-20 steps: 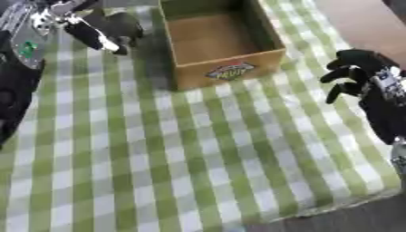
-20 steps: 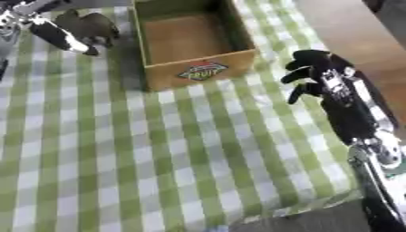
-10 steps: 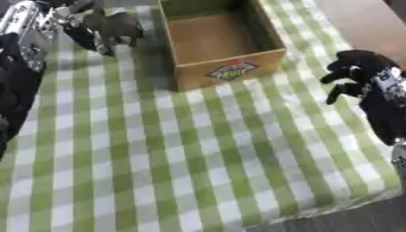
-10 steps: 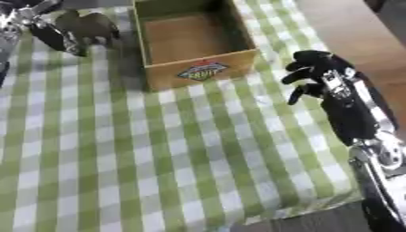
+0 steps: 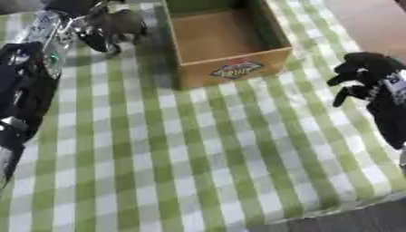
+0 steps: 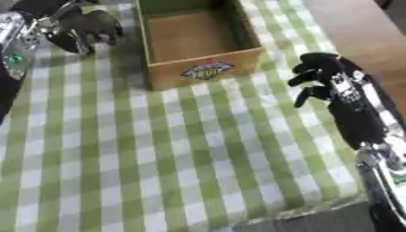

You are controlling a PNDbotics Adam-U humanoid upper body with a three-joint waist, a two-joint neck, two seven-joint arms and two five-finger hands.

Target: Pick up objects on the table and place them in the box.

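A dark grey toy animal (image 5: pixel 120 21) stands on the green-checked cloth at the far left, just left of the box. My left hand (image 5: pixel 85 36) comes in from the upper left corner and sits right against the toy's left side; whether it holds the toy is unclear. The open cardboard box (image 5: pixel 238 69) with a fruit label on its front wall stands at the top centre, and its brown floor is bare. Over the cloth's right edge hovers my right hand (image 6: pixel 321 74), fingers relaxed and pointing left, with nothing in it.
My left arm (image 5: pixel 24 90), black and silver, runs down the left side of the cloth. The table's front edge (image 5: pixel 317 213) cuts across the lower right. A brown surface (image 6: pixel 357 27) lies beyond the cloth at the upper right.
My left hand shifted slightly left and then back beside the toy animal, which has hardly moved. The right hand and the box stay where they were.
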